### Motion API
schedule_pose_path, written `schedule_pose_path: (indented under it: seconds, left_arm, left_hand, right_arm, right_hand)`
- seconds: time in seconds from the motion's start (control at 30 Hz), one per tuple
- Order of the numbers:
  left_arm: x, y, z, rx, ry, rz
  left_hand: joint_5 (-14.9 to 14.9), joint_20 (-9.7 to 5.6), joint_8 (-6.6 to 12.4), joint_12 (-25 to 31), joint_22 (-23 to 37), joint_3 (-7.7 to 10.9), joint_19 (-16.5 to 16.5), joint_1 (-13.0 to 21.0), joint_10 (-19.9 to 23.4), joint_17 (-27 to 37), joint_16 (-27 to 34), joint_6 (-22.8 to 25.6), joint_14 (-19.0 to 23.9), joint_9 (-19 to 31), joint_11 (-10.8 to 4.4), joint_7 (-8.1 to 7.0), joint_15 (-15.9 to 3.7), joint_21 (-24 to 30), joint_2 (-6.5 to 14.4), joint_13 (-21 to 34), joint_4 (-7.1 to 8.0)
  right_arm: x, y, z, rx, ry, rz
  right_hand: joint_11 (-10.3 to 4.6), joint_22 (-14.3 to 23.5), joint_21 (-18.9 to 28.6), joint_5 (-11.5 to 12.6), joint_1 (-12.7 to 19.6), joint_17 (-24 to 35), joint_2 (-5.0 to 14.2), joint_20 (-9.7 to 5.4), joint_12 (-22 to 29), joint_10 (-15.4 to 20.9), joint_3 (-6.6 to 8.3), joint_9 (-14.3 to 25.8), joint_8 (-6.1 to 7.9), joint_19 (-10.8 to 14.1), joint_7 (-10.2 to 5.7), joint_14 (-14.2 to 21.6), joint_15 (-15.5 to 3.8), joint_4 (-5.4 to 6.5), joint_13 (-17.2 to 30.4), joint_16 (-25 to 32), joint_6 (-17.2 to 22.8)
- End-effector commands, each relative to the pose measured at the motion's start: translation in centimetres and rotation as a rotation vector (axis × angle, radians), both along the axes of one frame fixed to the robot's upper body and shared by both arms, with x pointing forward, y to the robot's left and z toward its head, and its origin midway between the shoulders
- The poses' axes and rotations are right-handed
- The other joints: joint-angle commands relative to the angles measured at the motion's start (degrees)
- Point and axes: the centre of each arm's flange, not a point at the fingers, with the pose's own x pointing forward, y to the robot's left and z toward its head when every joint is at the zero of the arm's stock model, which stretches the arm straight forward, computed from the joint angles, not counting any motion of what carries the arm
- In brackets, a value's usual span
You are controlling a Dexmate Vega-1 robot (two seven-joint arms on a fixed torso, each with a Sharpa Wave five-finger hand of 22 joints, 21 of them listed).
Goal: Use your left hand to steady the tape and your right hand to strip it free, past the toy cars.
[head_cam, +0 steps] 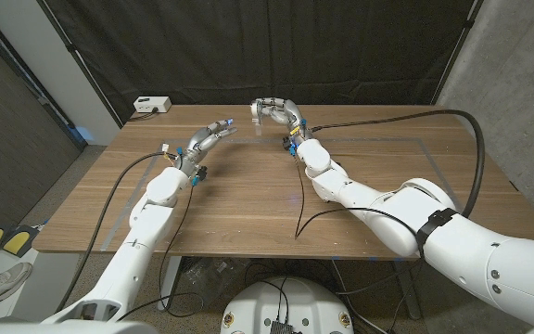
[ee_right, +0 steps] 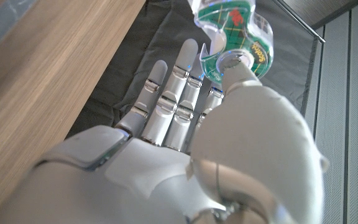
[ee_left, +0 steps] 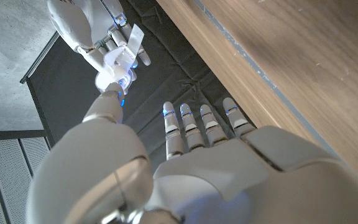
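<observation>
Two arms reach out over the wooden table (head_cam: 248, 213), the left arm (head_cam: 156, 199) and the right arm (head_cam: 378, 199), both hands raised near its far edge.

Step in hand, as I judge it: bringing the hands together on the tape. A short strip already hangs from the dispenser.

To do it well:
- The task wants the left hand steadying and the right hand pulling, but at present the right hand carries the tape dispenser. A handover, or a shared grip, looks necessary first.
- Close the gap between the hands slowly. The dispenser is clear plastic and light, so it would likely twist in a loose pinch.
- The left hand should take the body of the dispenser and leave the cutter end free for the right.
- Risk: a drop off the far edge, since both hands hang near it.

Pose:
- Right hand (head_cam: 276, 111): lifted off the table, thumb and fingers clamped on the tape dispenser (ee_right: 235, 31). The green plaid roll faces the wrist camera, with the thumb on its hub.
- Left hand (head_cam: 213, 137): lifted, holding nothing, its fingers (ee_left: 191, 127) straight and slightly apart, pointing toward the right hand. The two hands are near each other but not touching.
</observation>
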Motion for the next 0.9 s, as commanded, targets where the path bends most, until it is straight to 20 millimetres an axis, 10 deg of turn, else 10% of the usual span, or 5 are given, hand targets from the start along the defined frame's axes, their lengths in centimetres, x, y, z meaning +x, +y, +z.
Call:
schedule_pose_path:
  seconds: [0.03, 0.9]
  left_arm:
    - [-0.7, -1.1, 0.0, -0.051, -0.068, 0.065]
    - [-0.4, -3.3, 0.3, 0.013, -0.077, 0.013]
  left_hand:
    - [0.27, 0.47, 0.55, 0.99, 0.22, 0.15, 0.51, 0.92, 2.00, 0.44, 0.41, 1.86, 1.39, 0.04, -0.29, -0.91, -0.40, 0.47, -0.36, 0.40, 0.41]
    - [0.70, -0.23, 3.41, 5.24, 0.86, -0.08, -0.18, 6.29, 7.38, 2.27, 0.11, 16.11, 3.87, -0.17, -3.23, -2.65, -1.29, 0.65, -1.32, 2.09, 0.73]
  right_arm:
    - [-0.7, 0.5, 0.1, 0.046, -0.003, 0.110]
    - [-1.6, 2.4, 0.6, 0.034, 0.001, 0.245]
  right_hand:
    - [-6.46, -0.02, 0.59, 0.11, 1.83, -0.06, 1.98, -2.66, 3.00, 7.28, 0.55, 0.26, 0.26, 0.41, -1.71, 0.89, -4.75, 0.05, 7.32, -0.11, 5.81]
    - [-6.17, -0.20, 1.93, -0.03, 1.76, -0.34, 1.69, -2.63, 2.85, 7.62, 0.69, 0.27, 0.08, -0.01, -1.57, 1.74, -4.74, 0.07, 7.67, -0.84, 5.96]
